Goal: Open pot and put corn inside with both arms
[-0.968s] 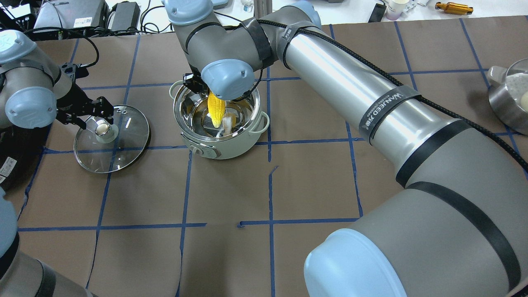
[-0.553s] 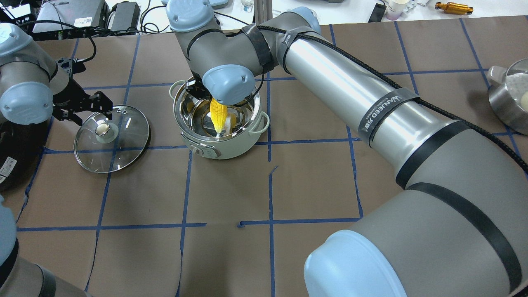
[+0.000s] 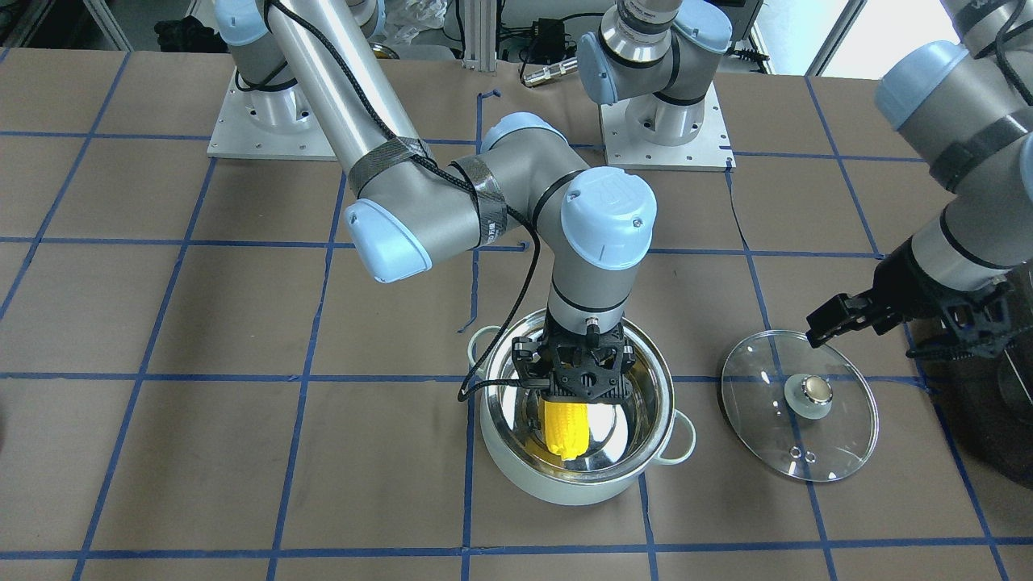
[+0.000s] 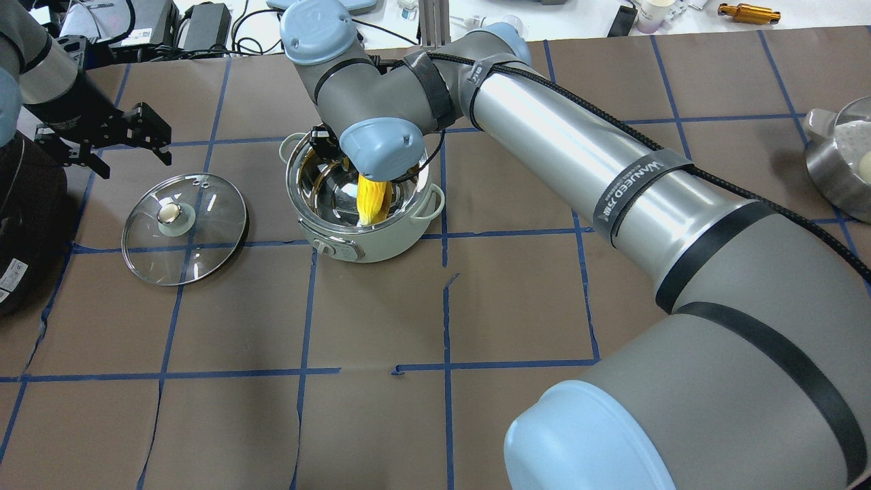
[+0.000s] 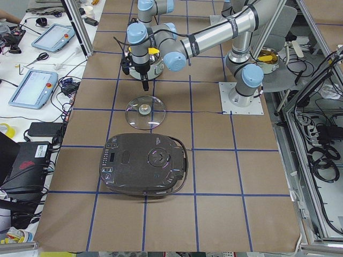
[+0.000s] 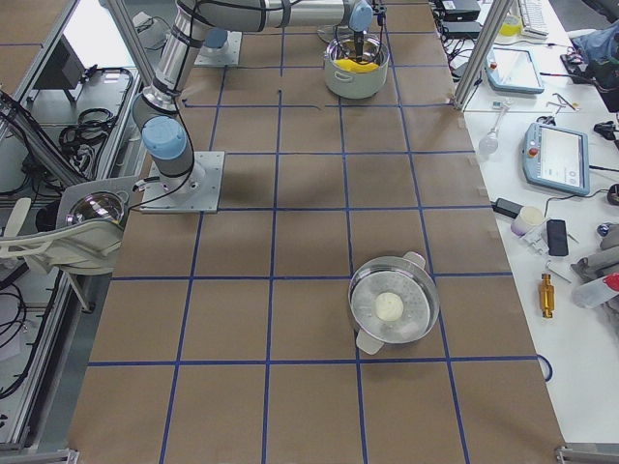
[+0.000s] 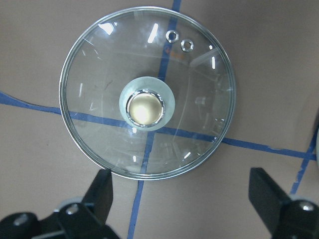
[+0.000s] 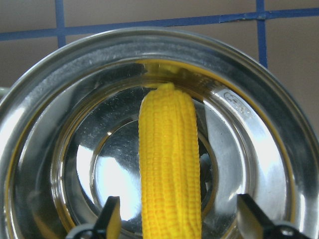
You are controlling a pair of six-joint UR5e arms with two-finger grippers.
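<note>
The pale mint pot (image 4: 367,246) stands open mid-table, also in the front view (image 3: 565,488). The yellow corn (image 4: 372,197) lies tilted inside it, its tip against the steel wall (image 8: 169,149). My right gripper (image 3: 575,389) hangs inside the pot's rim over the corn's thick end. It is open, and its fingers (image 8: 110,216) stand clear on both sides of the corn. The glass lid (image 4: 204,231) with its brass knob (image 7: 144,108) lies flat on the table to the pot's left. My left gripper (image 4: 135,165) is open and empty, above and behind the lid.
A large black appliance (image 5: 144,163) sits at the table's left end, close to the left arm. A steel pot with a white ball (image 6: 392,309) sits far to the right. The right arm's long forearm (image 4: 585,170) spans the table's right half.
The corn went down into the pot and now leans there, free of the right fingers. The left gripper rose and drew back from the lid's knob.
</note>
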